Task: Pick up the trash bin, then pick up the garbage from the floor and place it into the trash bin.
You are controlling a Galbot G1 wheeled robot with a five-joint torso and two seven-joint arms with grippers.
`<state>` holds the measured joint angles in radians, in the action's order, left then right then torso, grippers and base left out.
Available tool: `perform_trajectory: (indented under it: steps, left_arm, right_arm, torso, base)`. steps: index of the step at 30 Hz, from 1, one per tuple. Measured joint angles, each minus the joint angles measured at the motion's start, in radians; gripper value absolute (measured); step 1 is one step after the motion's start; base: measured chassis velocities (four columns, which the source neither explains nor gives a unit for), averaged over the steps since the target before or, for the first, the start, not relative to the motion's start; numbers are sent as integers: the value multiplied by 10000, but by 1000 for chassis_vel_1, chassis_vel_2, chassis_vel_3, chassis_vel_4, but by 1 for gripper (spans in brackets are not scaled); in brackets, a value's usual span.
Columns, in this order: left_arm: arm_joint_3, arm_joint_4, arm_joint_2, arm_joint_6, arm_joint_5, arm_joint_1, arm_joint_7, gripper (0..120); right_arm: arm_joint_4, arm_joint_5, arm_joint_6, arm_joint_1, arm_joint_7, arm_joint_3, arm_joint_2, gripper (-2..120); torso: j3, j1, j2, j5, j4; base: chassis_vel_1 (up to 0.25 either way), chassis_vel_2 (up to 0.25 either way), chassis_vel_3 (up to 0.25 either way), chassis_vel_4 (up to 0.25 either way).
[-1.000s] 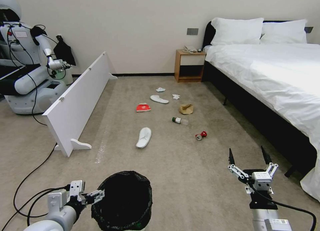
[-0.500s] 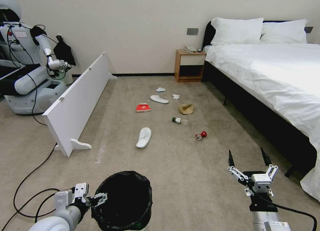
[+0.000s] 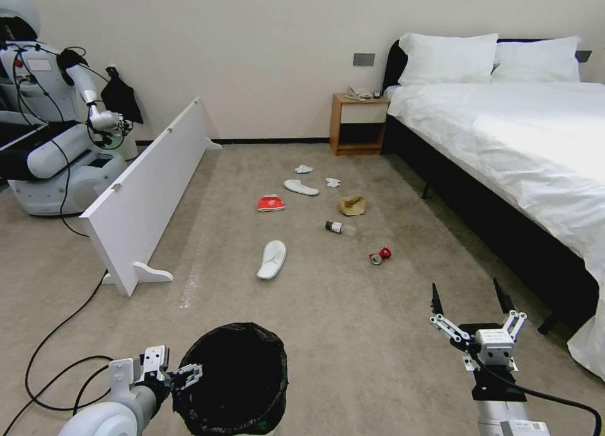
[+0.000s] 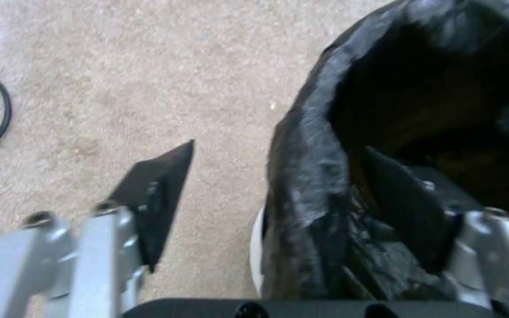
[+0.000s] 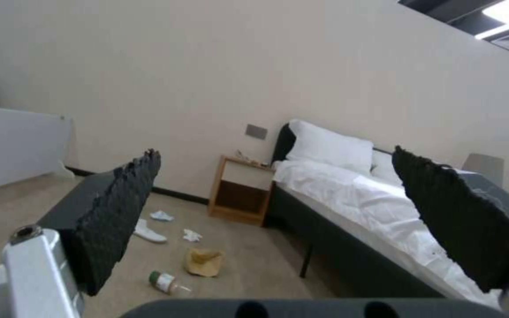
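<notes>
Two grippers are in view. Left gripper (image 3: 189, 372) is low at the bin's (image 3: 230, 380) left rim, jaws spread and straddling it: in the left wrist view one finger (image 4: 159, 198) is outside over the floor (image 4: 119, 79), the other (image 4: 404, 207) inside the black liner; contact with the rim cannot be confirmed. Bin stands upright on the floor directly before the robot. Right gripper (image 3: 469, 298) hangs wide open and empty above bare floor, near the bed (image 3: 523, 146). Garbage lies well ahead of the bin, spread across the floor: near slipper (image 3: 272, 259), far slipper (image 3: 300, 187), red packet (image 3: 271, 203), paper bag (image 3: 351, 205), bottle (image 3: 340, 227), crushed can (image 3: 379, 256), two tissues (image 3: 304, 169).
</notes>
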<state>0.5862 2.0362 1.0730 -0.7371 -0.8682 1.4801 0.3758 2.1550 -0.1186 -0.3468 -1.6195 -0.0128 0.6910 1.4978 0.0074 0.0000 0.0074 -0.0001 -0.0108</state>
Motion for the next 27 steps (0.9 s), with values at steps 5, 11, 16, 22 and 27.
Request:
perform_trajectory:
  steps: [5, 11, 16, 22, 27]
  left_arm:
    - [-58, -141, -28, 5, -149, -32, 17, 53]
    - [-262, -283, -30, 9, -261, -132, 31, 33]
    - [-396, -480, -21, 14, -257, -201, 72, 12]
    - [-456, -467, -11, 22, -265, -197, 67, 3]
    - [-431, -364, 72, 25, -198, -109, 71, 3]
  right_arm:
    - [87, 2, 30, -14, 1, 3, -32, 100]
    - [157, 16, 50, -47, 1, 11, -41, 100]
    - [215, 21, 51, -103, 1, 16, -43, 100]
    - [246, 26, 51, -125, 2, 14, -62, 100]
    - [247, -3, 52, -157, -12, 7, -63, 100]
  torso:
    - [0, 0, 0, 0, 0]
    - [0, 0, 0, 0, -1]
    - [0, 0, 0, 1, -1]
    - [0, 0, 0, 2, -1]
    - [0, 0, 0, 1, -1]
  base:
    - [0, 0, 0, 0]
    - [0, 0, 0, 0]
    - [0, 0, 0, 0]
    - [0, 0, 0, 0]
    - [0, 0, 0, 0]
